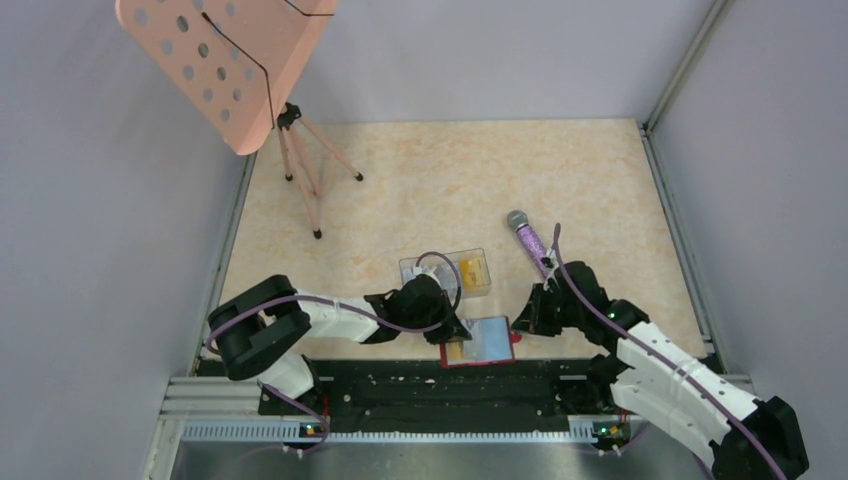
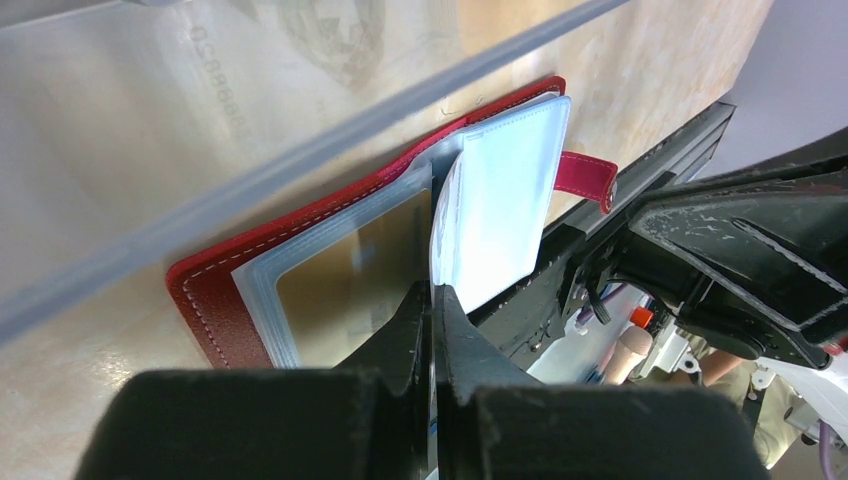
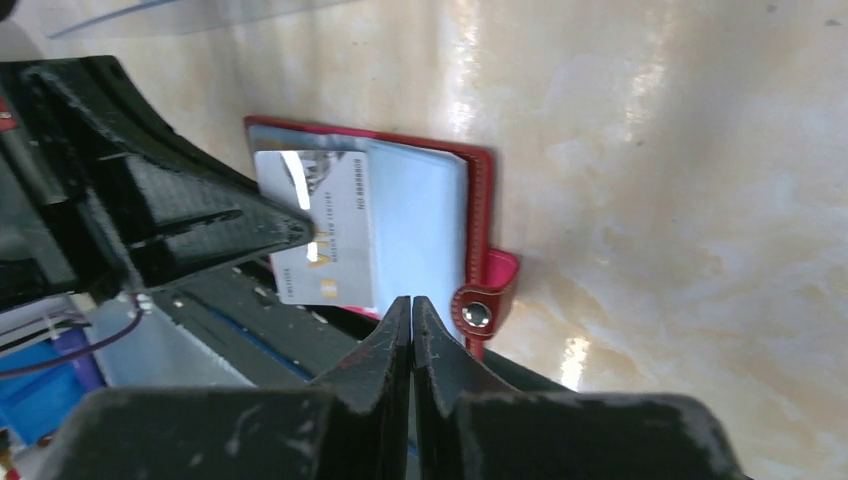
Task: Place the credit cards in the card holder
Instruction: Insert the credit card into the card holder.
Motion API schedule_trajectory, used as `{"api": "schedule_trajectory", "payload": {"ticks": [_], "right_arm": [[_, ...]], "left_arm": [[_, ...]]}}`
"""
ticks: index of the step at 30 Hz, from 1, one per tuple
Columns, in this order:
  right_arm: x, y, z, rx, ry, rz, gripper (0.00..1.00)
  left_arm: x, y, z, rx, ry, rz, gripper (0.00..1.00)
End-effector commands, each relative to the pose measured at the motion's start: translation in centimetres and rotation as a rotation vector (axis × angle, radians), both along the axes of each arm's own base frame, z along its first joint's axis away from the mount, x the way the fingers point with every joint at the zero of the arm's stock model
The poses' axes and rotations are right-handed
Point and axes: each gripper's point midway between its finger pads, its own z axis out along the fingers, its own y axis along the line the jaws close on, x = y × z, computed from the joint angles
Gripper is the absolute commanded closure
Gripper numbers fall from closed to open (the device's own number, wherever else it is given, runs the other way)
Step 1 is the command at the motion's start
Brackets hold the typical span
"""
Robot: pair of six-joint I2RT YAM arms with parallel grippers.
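pinching a pale card (image 3: 325,240) edge-on over the open red wallet (image 3: 483,220), the left gripper (image 2: 432,300) was narrow; the right gripper (image 3: 412,305) sat closed by the wallet's edge.

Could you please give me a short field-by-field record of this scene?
card holder: red, open, at near edge of table
left gripper: shut on pale card over the holder's sleeves
right gripper: shut at holder's right edge; grasp unclear
clear box: behind holder, yellow card inside
microphone: purple, lying right of the box
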Motion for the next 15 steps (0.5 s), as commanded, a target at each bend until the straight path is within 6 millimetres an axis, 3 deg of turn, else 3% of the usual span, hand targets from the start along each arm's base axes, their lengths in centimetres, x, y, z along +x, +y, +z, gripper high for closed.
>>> {"api": "schedule_trajectory", "payload": {"ticks": [1, 4, 11, 15], "right_arm": [[0.8, 2.2, 2.5, 0.137, -0.074, 0.055, 1.0], [0.5, 2.4, 1.6, 0.152, -0.054, 0.049, 1.0], [-0.6, 0.0, -3.5, -0.022, 0.103, -0.026, 1.0], [-0.3, -0.8, -4.3, -0.083, 0.12, -0.063, 1.0]], "left_arm": [[-0.6, 0.9, -1.9, 0.075, 0.012, -0.005, 1.0], [-0.5, 1.1, -2.0, 0.079, 0.011, 0.0, 1.0], [-0.5, 1.1, -1.9, 0.075, 0.009, 0.0, 1.0], [-0.6, 1.0, -1.7, 0.062, 0.006, -0.003, 1.0]]}}
